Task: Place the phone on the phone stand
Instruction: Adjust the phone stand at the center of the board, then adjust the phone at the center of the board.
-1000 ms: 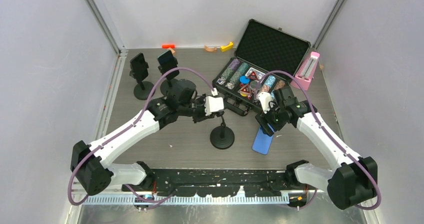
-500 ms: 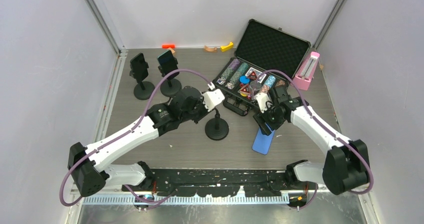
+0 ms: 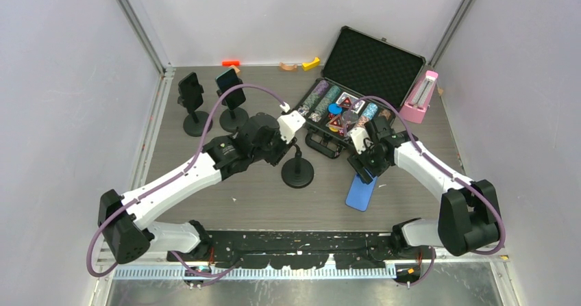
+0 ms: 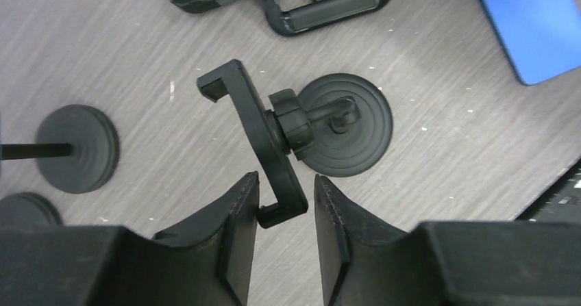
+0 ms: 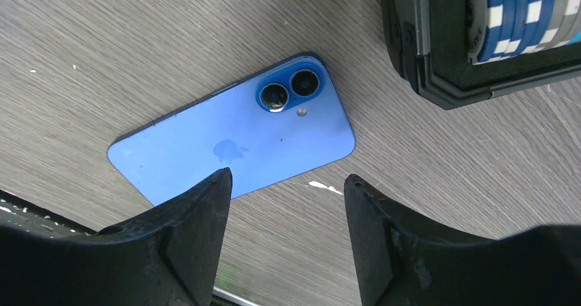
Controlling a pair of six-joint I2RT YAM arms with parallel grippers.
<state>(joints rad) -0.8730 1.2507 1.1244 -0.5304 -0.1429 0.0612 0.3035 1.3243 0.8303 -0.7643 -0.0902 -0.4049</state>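
The left gripper (image 4: pixel 282 203) is seen narrowly parted, with the lower end of the phone stand (image 4: pixel 346 124) cradle between its fingers; whether it is gripped cannot be told. The right gripper (image 5: pixel 288 180) is held wide open, nothing held, above the blue phone (image 5: pixel 233 145). The phone is laid back-up on the table (image 5: pixel 103 46), beside the chip case (image 5: pixel 438 66), apart from the stand.

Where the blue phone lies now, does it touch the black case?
Apart. The right wrist view shows bare table between the phone and the case.
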